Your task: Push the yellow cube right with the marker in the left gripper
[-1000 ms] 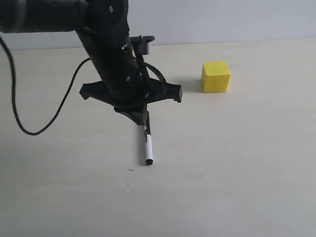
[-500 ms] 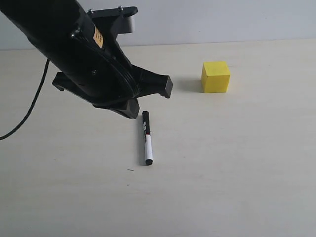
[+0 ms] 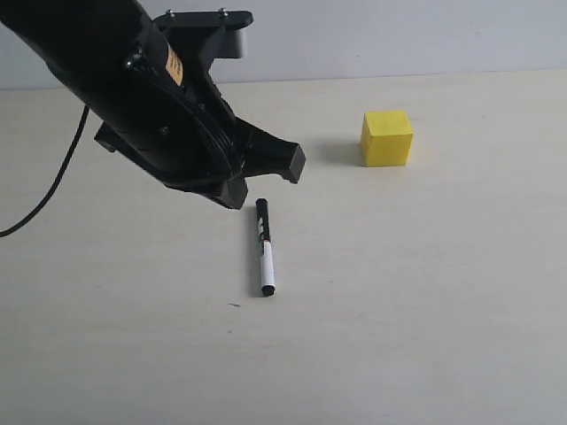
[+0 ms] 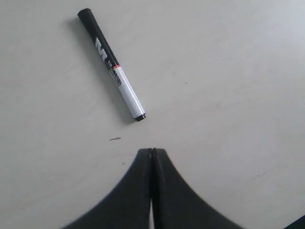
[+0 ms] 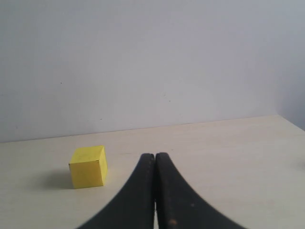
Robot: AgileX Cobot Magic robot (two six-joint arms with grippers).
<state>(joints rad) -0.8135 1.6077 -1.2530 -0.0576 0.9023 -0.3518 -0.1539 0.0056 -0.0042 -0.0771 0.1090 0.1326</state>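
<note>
The marker (image 3: pixel 264 248) lies flat on the table, black cap end towards the back, and nothing is holding it. In the left wrist view the marker (image 4: pixel 112 67) is apart from the fingertips. My left gripper (image 3: pixel 236 195) hangs just left of the marker's cap end, jaws shut and empty (image 4: pixel 151 150). The yellow cube (image 3: pixel 387 138) stands at the back right, well away from the marker. My right gripper (image 5: pixel 155 155) is shut on nothing, with the yellow cube (image 5: pixel 88 167) resting on the table beyond it and to one side. The right gripper does not show in the exterior view.
The left arm's black cable (image 3: pixel 44 199) loops over the table on the left. A pale wall (image 3: pixel 399 35) runs along the table's back edge. A small dark fleck (image 3: pixel 233 305) marks the table near the marker's lower end.
A second ago my left gripper sat over the marker's cap end. It has since come off it, moving up and left, and the marker stays flat where it was. The cube has not moved.
</note>
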